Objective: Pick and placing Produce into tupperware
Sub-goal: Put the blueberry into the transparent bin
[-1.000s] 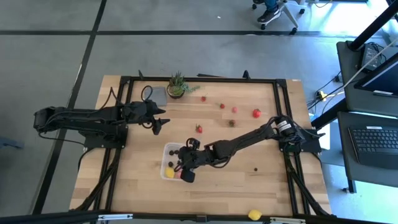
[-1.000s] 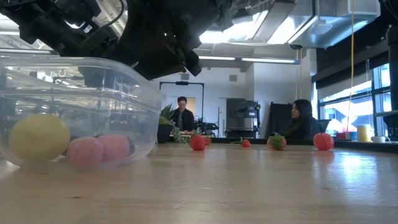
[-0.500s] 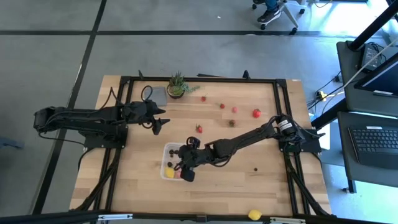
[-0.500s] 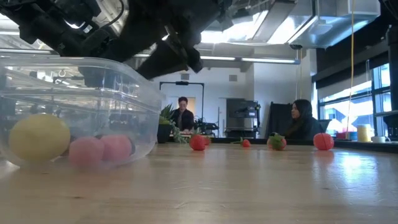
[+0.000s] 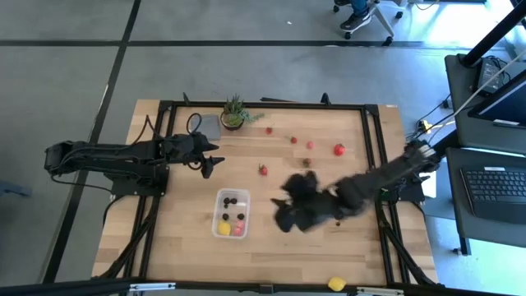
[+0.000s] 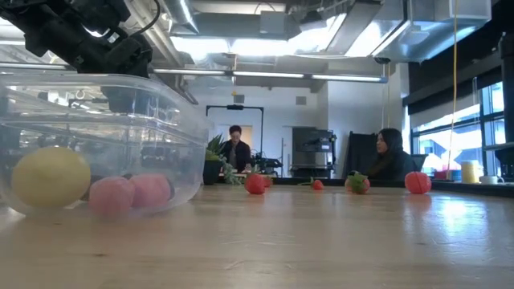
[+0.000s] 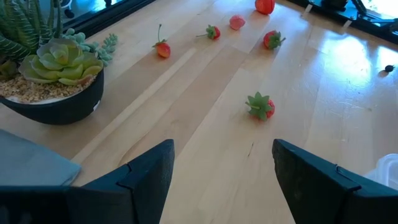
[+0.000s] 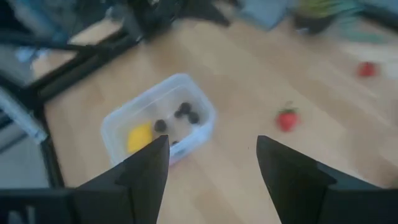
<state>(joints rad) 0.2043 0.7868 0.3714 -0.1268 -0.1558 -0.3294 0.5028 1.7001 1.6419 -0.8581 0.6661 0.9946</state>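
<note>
The clear tupperware (image 5: 231,212) stands left of the table's middle, toward the near edge. It holds a yellow lemon piece (image 5: 224,228), two pink pieces (image 5: 237,231) and dark berries (image 5: 233,200). Loose strawberries lie farther back, among them one (image 5: 263,170) just beyond the tub and a bigger one (image 5: 339,150) to the right. My right gripper (image 5: 288,215) hangs blurred above the table right of the tub; in its wrist view it (image 8: 214,174) is open and empty. My left gripper (image 7: 221,180) waits open at the back left, near the plant.
A potted green plant (image 5: 234,113) and a flat grey square (image 5: 207,125) sit at the far edge. A dark berry (image 5: 338,223) lies at the right, a yellow piece (image 5: 336,284) at the near edge. Two people (image 6: 235,149) sit in the room beyond.
My right gripper has risen out of the tupperware and swung toward the table's right edge, rolling as it went; it now hangs clear of the tub. The tub and the pieces in it have stayed in place.
</note>
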